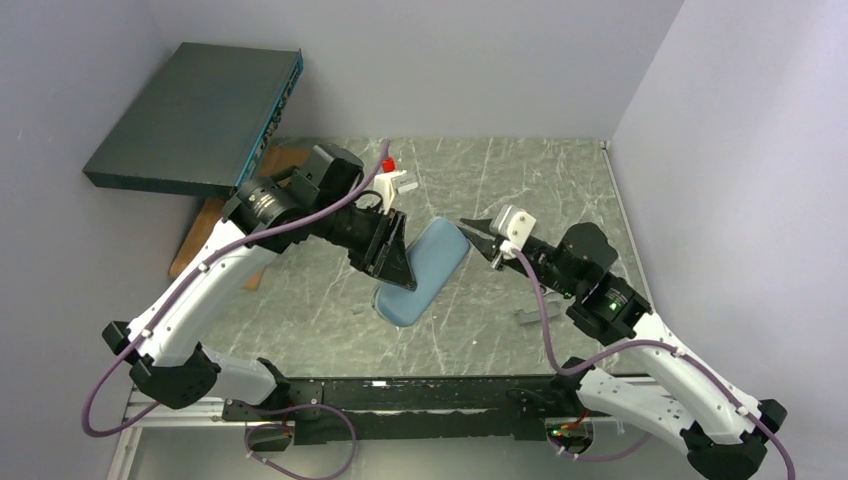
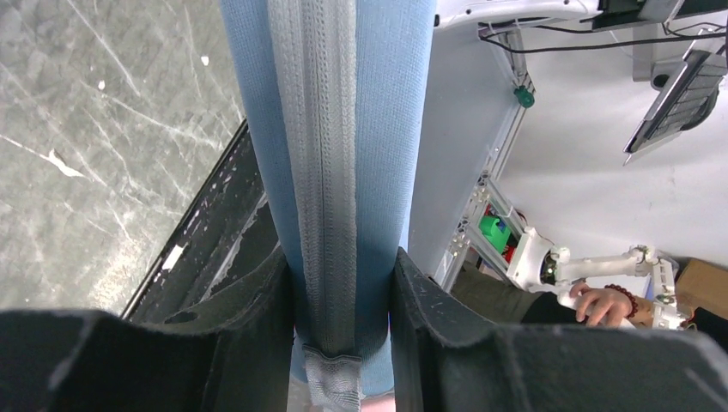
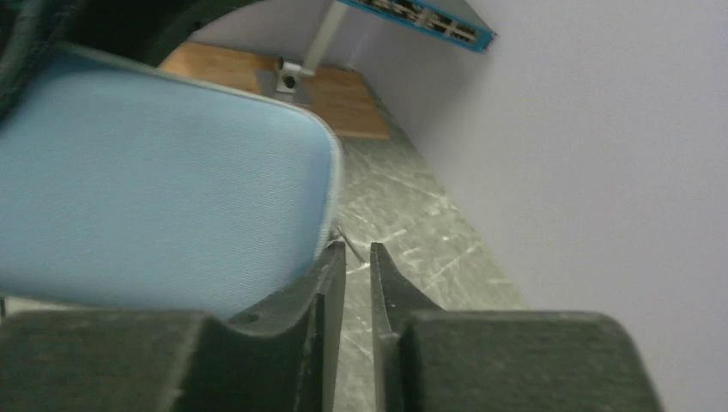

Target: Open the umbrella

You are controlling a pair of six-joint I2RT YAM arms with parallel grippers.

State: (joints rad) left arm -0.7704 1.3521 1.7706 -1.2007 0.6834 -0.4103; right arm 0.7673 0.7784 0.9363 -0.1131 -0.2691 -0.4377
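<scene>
Your left gripper (image 2: 342,266) pinches the umbrella (image 2: 378,129), likely steadying its zipper (image 2: 313,172); your right gripper (image 3: 358,257), jaws slightly apart, sits at its corner.

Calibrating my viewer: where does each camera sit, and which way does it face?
Top external: above, behind the arms, looking down on the table; both show.
Left wrist: looks along the left gripper, clamped on the zipped umbrella pouch.
Right wrist: looks past the slightly open right gripper at the pouch's corner.
Shared: all see the pouch.
</scene>
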